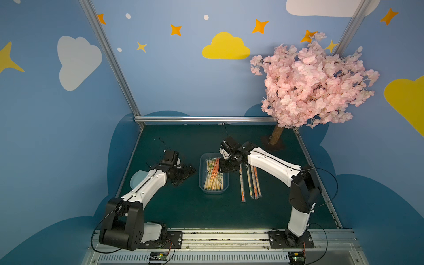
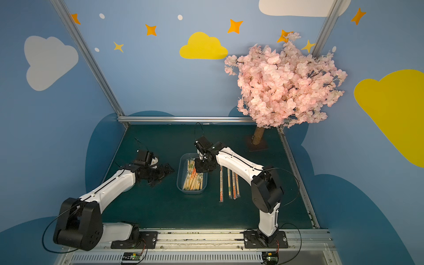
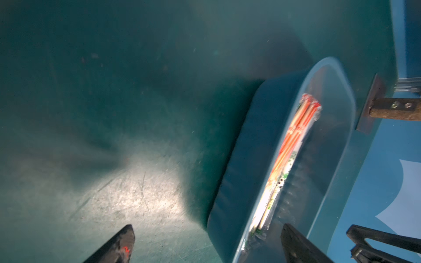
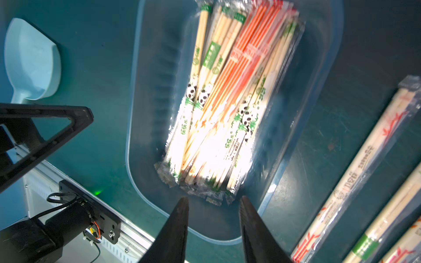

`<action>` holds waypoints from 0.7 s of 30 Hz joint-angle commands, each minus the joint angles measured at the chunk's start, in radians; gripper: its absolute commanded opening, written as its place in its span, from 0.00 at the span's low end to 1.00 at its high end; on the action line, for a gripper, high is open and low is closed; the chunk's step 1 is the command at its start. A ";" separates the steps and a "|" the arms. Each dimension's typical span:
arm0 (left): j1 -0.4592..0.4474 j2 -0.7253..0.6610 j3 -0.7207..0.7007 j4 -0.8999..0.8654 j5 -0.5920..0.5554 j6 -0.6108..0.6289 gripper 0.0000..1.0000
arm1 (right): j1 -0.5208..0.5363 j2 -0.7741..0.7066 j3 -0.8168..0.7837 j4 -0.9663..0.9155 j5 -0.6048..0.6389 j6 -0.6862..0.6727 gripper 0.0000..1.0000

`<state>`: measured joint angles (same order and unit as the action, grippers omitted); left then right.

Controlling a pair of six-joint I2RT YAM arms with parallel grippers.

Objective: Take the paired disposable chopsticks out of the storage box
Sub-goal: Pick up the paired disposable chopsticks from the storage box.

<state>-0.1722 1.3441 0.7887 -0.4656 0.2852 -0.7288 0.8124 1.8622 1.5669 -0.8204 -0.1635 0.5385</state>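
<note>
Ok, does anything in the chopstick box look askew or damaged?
Only mildly: in the storage box, the orange-printed chopstick pairs lie slanted across the other pairs, which run straighter. Nothing looks spilled or damaged.

A staged robot test booth: aluminium frame [image 1: 202, 118], cloud-and-star blue walls [image 1: 183, 87], fake blossom tree [image 1: 314, 82].

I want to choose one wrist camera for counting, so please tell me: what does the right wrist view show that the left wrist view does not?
Only the right wrist view shows a pale blue scoop and sleeved chopstick pairs lying outside the storage box. Only the left wrist view shows the brown trunk on its base plate. Both show that box holding the paired disposable chopsticks, on the green table.
</note>
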 commanded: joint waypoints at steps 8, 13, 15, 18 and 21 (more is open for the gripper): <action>-0.003 -0.011 -0.038 0.101 0.013 -0.016 1.00 | 0.063 0.138 0.158 -0.110 0.012 0.033 0.39; -0.003 0.014 -0.041 0.116 0.016 -0.014 1.00 | 0.093 0.212 0.247 -0.141 0.022 0.026 0.38; -0.002 0.028 -0.040 0.122 0.016 -0.018 1.00 | 0.100 0.237 0.270 -0.146 0.023 0.021 0.38; 0.007 0.044 -0.041 0.127 0.017 -0.031 1.00 | 0.107 0.276 0.310 -0.156 0.028 0.013 0.38; 0.018 0.058 -0.033 0.125 0.030 -0.035 1.00 | 0.113 0.317 0.343 -0.166 0.037 0.007 0.37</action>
<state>-0.1646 1.3865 0.7513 -0.3450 0.2989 -0.7559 0.9203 2.1429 1.8771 -0.9417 -0.1471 0.5594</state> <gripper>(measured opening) 0.999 0.373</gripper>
